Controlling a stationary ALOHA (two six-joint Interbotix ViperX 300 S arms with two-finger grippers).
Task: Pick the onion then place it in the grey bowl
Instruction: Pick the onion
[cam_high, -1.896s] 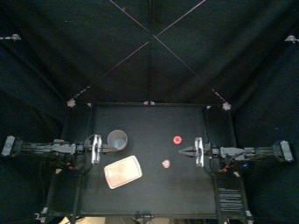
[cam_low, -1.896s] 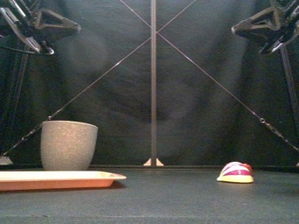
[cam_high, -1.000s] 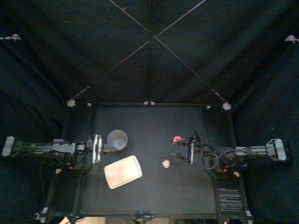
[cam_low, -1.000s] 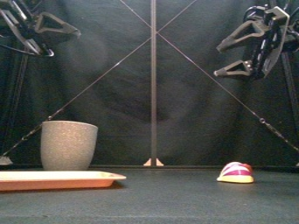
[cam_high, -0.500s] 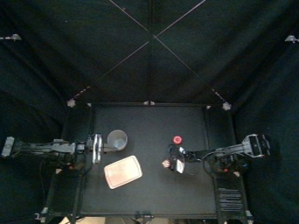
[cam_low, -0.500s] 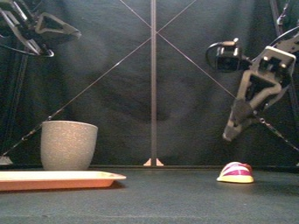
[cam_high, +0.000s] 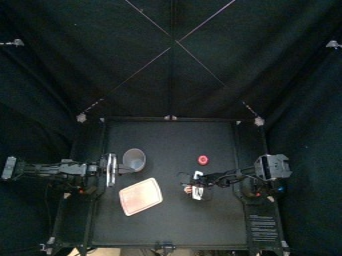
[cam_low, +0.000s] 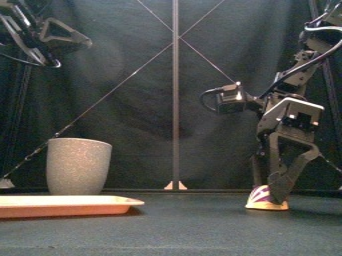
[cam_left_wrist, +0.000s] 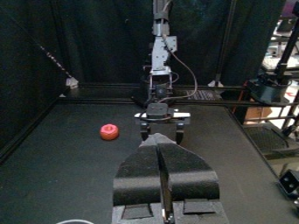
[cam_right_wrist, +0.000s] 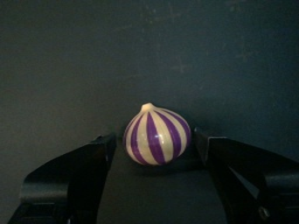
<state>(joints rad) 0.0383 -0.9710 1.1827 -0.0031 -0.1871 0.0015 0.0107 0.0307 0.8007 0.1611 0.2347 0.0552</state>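
The onion (cam_right_wrist: 156, 136), striped purple and cream, lies stem left on the table (cam_high: 174, 215) just at 3 o'clock of centre. The right gripper (cam_right_wrist: 156, 142) is lowered over it, jaws apart, one on each side. A red toy (cam_high: 203, 159) lies at 1 o'clock of the onion, the grey bowl (cam_high: 134, 156) at 10 o'clock, and the pink tray (cam_high: 140, 197) at 9 o'clock. The left gripper (cam_left_wrist: 165, 150) rests at the table's 9 o'clock edge, jaws closed and empty.

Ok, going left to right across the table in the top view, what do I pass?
In order: left gripper → grey cup → red toy. Left out, since they overlap those: the pink tray with the cup, the right gripper and onion with the red toy.
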